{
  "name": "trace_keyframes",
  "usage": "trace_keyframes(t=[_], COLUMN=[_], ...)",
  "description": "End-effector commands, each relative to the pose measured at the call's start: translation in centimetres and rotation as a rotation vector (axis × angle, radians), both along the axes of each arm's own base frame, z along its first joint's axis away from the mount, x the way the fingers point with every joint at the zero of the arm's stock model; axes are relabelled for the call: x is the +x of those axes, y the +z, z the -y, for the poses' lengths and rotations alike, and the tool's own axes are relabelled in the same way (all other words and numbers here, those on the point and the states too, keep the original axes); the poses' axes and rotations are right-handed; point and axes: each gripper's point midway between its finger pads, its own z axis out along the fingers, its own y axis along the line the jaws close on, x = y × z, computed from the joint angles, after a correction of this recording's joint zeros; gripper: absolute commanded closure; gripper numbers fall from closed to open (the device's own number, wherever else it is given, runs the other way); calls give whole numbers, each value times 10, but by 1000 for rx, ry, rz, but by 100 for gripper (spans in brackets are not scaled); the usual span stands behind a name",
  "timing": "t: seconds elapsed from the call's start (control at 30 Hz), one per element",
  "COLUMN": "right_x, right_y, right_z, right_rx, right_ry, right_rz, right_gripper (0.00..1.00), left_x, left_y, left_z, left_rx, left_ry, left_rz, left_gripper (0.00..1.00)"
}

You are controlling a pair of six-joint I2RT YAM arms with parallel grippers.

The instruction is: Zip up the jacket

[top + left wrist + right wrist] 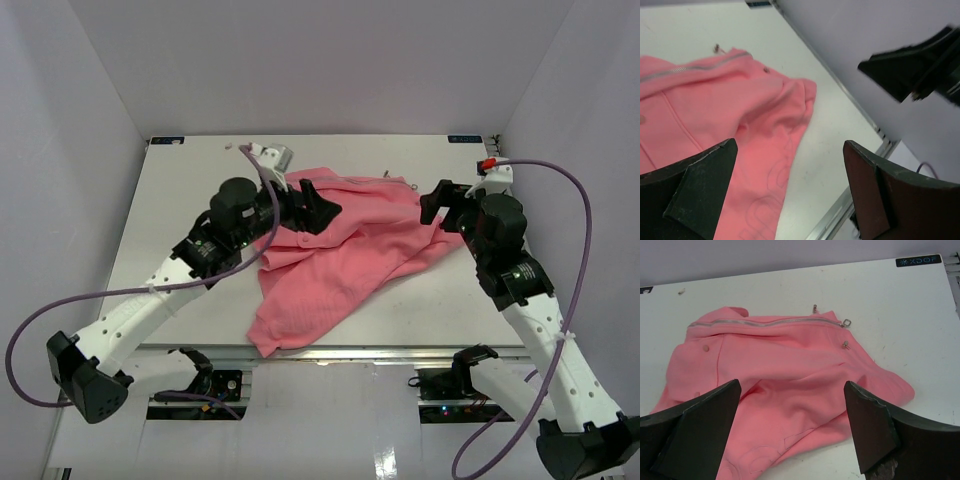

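The salmon-pink jacket (340,255) lies crumpled on the white table (200,190), reaching from the far middle to the near edge. A silver zipper line (765,322) runs along its far edge, with a metal pull (846,323) at its right end. My left gripper (322,210) hovers open over the jacket's far left part; in the left wrist view (790,195) its fingers straddle the jacket's (715,120) edge. My right gripper (437,205) is open and empty at the jacket's right corner, looking down on the fabric (790,380).
A small white and grey object (272,155) lies at the far edge of the table. White walls close in the table at the back and sides. The table's metal front rail (340,350) runs under the jacket's near hem.
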Motion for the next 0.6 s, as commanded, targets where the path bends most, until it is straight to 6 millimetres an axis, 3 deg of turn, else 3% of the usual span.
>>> trace_keyframes(t=[0.0, 0.2, 0.23, 0.33, 0.43, 0.57], right_x=[-26, -56, -57, -66, -69, -71], right_y=[-14, -8, -11, -5, -3, -4], right_z=[-7, -4, -5, -5, -6, -6], right_rx=[-27, -17, -18, -26, -30, -25], right_ry=[86, 140, 150, 174, 189, 190], right_rz=[-35, 52, 50, 91, 101, 106], right_gripper=[10, 10, 10, 10, 10, 10], left_x=[-8, -40, -40, -45, -44, -49], left_y=[-66, -21, -23, -6, -13, -9], left_z=[17, 9, 8, -12, -25, -26], left_rx=[153, -23, -29, -87, -90, -109], left_ry=[-2, -92, -86, -27, 34, 17], left_rz=[-37, 160, 170, 251, 259, 272], left_gripper=[2, 2, 2, 2, 2, 2])
